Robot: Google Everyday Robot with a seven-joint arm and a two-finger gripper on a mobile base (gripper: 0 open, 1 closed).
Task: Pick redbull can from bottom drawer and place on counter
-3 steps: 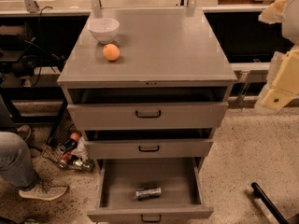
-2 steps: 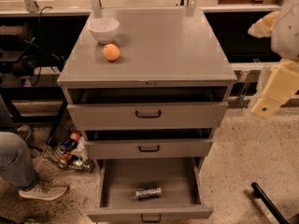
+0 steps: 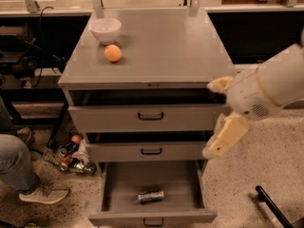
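Observation:
The redbull can (image 3: 151, 196) is slim and silver and lies on its side on the floor of the bottom drawer (image 3: 124, 184), which is pulled open. The counter (image 3: 166, 46) is the grey top of the cabinet. My gripper (image 3: 220, 111) hangs at the cabinet's right front, level with the top and middle drawers, well above and to the right of the can. Its cream fingers (image 3: 224, 137) are spread apart and hold nothing.
A white bowl (image 3: 105, 29) and an orange fruit (image 3: 113, 53) sit at the counter's back left. Cans and clutter (image 3: 72, 156) lie on the floor to the left, by a person's leg and shoe (image 3: 28, 179). A black bar (image 3: 273, 207) lies at the bottom right.
My arm has swung left and down from the right edge to the cabinet's right front. The can and drawers have not moved.

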